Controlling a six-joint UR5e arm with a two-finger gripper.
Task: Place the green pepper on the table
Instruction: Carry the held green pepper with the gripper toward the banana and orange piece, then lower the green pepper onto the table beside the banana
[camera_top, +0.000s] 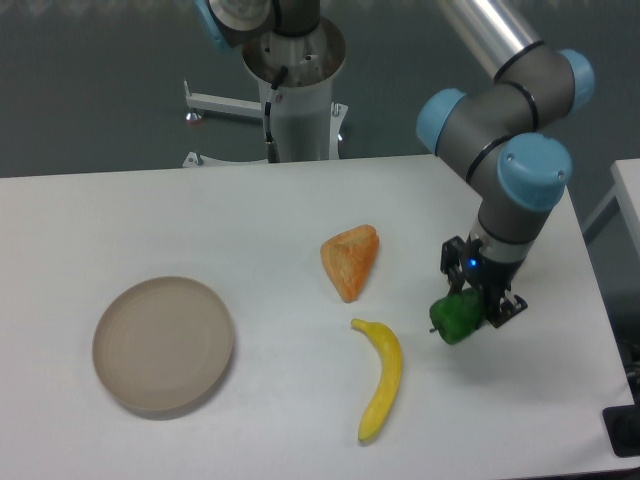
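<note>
The gripper (470, 312) points down over the right part of the desk (200, 215), clamped on the pepper (457, 317); the pepper hangs at the fingertips, its dark-green glossy body bulging out to the left of the black fingers, a short stem poking toward the left; whether it touches the desk surface or is held above it cannot be told from this view; the arm (510, 130) bends in from the top right, grey links with blue caps, a small blue light showing on the wrist above the gripper; just left of the pepper lies a banana (381, 379), curved, running from near the pepper's level down toward the front edge; the two are close but apart; an orange wedge (351, 261) lies further back, near the middle of the desk, apart from the banana and the pepper; a round beige plate (163, 346) sits at the left, well apart from all the rest; behind the desk stands the arm's white base column (298, 110) against a dark wall.
</note>
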